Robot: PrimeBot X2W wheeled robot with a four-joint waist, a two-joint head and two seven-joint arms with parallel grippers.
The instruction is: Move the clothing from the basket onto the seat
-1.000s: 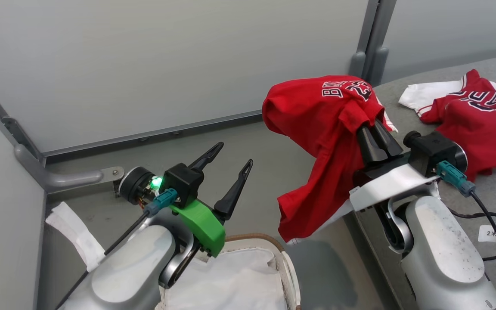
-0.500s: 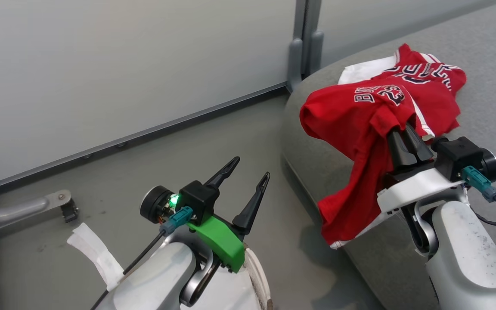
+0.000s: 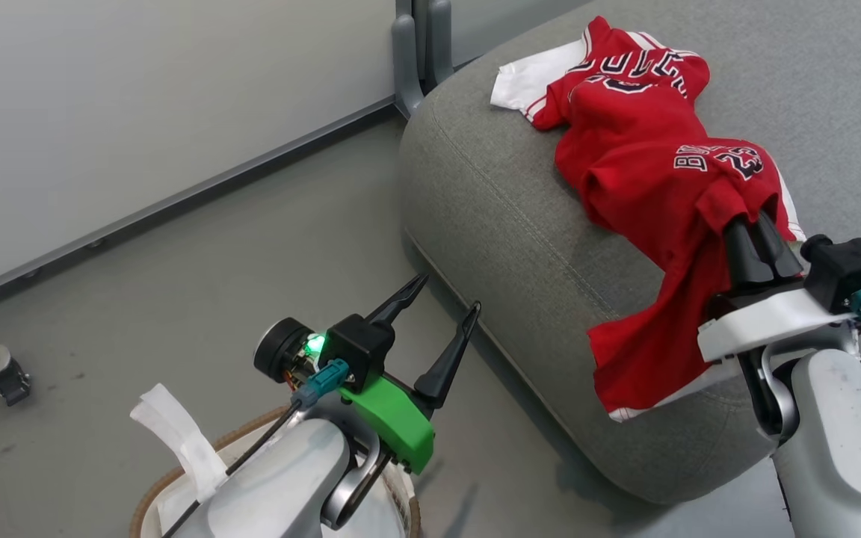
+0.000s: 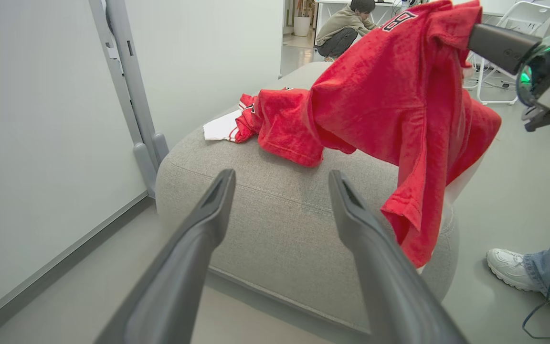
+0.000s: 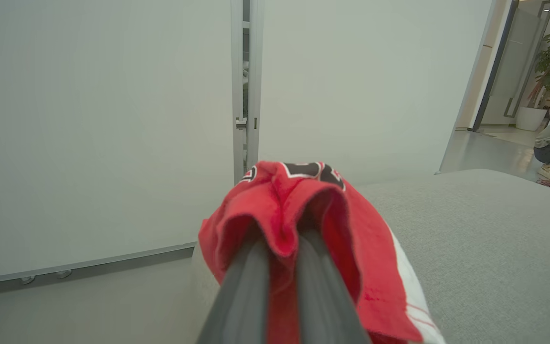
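My right gripper [image 3: 749, 218] is shut on a red "BULLS 23" piece of clothing [image 3: 662, 246], its fingertips buried in a fold [image 5: 299, 215]. The cloth hangs above the grey seat [image 3: 505, 224], and its lower end drapes past the seat's front edge [image 4: 413, 229]. A second red and white garment [image 3: 625, 75] lies on the seat just behind it. My left gripper [image 3: 449, 291] stands open and empty over the floor, left of the seat [image 4: 280, 215]. The basket's brown rim [image 3: 169, 478] peeks out at the lower left under my left forearm.
A white cloth flap [image 3: 176, 437] sticks up from my left forearm. Grey partition walls with a post [image 3: 415, 52] stand behind the seat. A person's shoe [image 4: 509, 267] rests on the floor right of the seat, and another person crouches far back [image 4: 344, 24].
The head camera has swung to the right, so the seat now takes up more of the view. My right gripper has carried the red garment from beside the seat to above it. Left gripper stays open.
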